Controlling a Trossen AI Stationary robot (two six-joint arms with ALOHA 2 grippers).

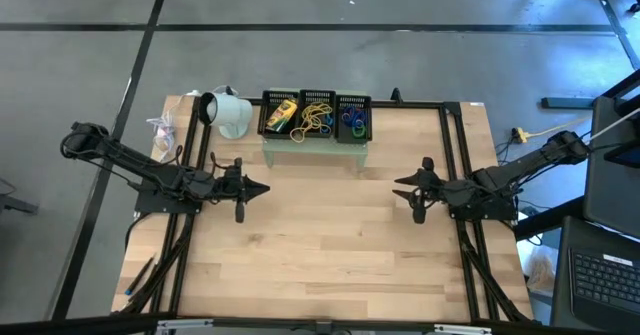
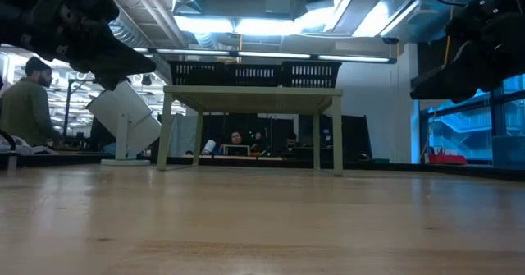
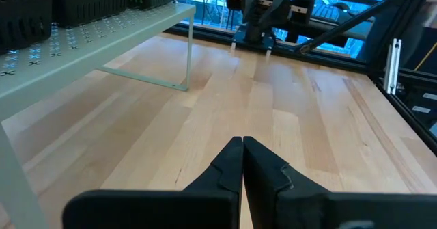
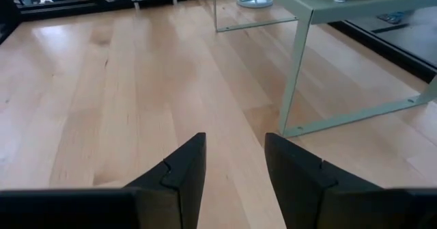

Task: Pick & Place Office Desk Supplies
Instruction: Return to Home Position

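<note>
Black trays (image 1: 335, 97) of supplies (image 1: 318, 117) sit on stand (image 1: 314, 148) at 12 o'clock; left jaws clenched at 9, right jaws released at 3.

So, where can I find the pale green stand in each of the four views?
High view: the stand is at the top centre, seen from above.
Low view: the stand is in the centre, seen level, with its front legs showing.
Left wrist view: the stand is at the upper left, perforated top showing.
Right wrist view: the stand is at the upper right, with one leg nearest.
Shared landmark: the black mesh trays standing on the stand.
</note>
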